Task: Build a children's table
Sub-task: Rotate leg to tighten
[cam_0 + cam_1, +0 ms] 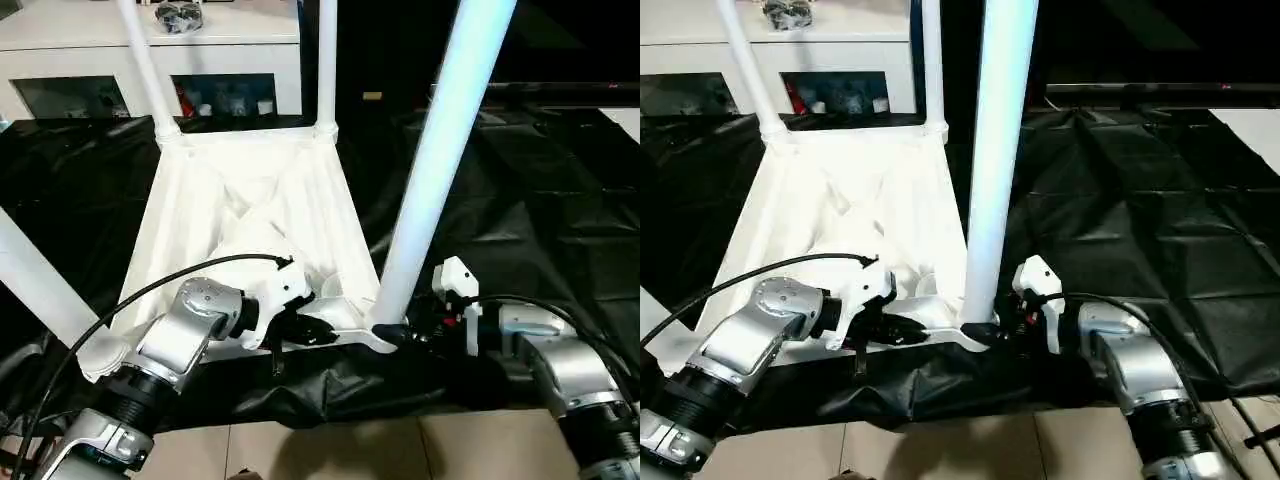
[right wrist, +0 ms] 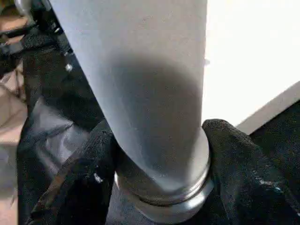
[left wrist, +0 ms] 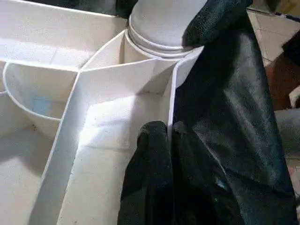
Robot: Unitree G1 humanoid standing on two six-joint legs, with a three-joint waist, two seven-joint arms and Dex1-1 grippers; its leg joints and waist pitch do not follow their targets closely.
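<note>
R gripper [image 2: 161,178] round leg [image 1: 440,150] base, tabletop [image 1: 250,200] inverted

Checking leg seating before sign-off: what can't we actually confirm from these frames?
- Near right leg: top cut off by the head views' upper edge.
- Its base in the corner socket: the right gripper wraps it in the right wrist view; thread seating hidden.
- Near left leg: cut off by the picture's left edge, its socket behind the left forearm.
- Left gripper: pinches the tabletop's rib; its fingers hide part of this outer edge.
</note>
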